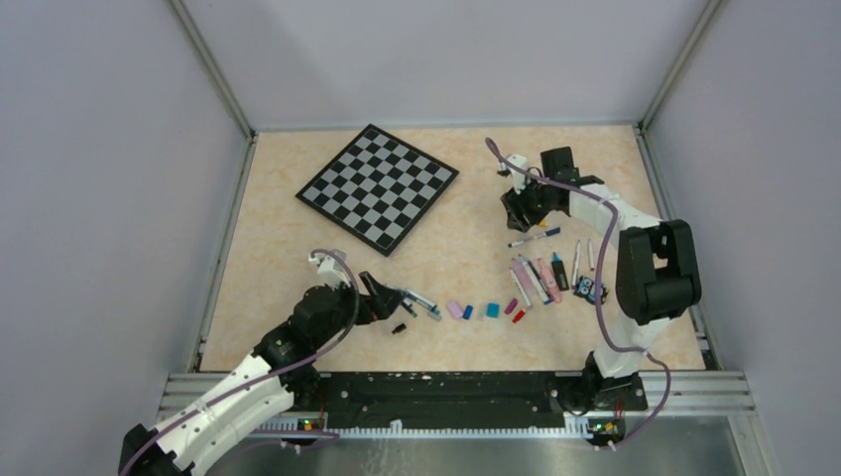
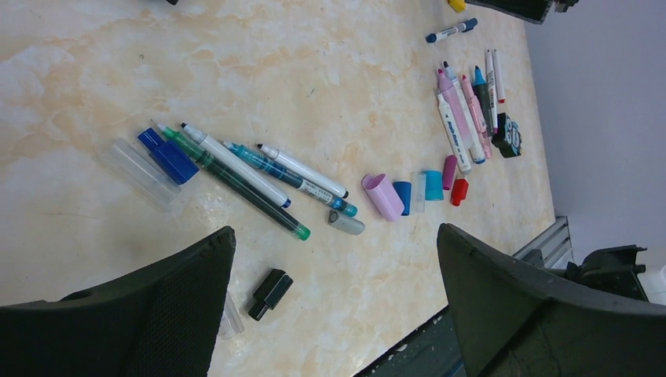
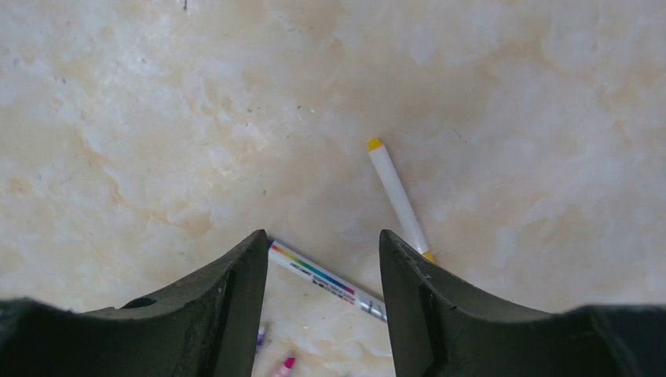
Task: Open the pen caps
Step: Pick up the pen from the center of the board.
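Left wrist: pink cap (image 2: 382, 196) flat, diagonal.

The right gripper (image 3: 323, 236) is hanging over the pale marbled beige tabletop (image 3: 157, 118), its two dark fingers (image 3: 228, 306) standing apart and gripping nothing. A thin white plastic pen with a rainbow stripe (image 3: 326, 280) is lying across the gap beneath them. Just beyond the right finger, a thin white plastic pen with yellow ends (image 3: 397, 196) is angling away, its near end disappearing behind that finger.
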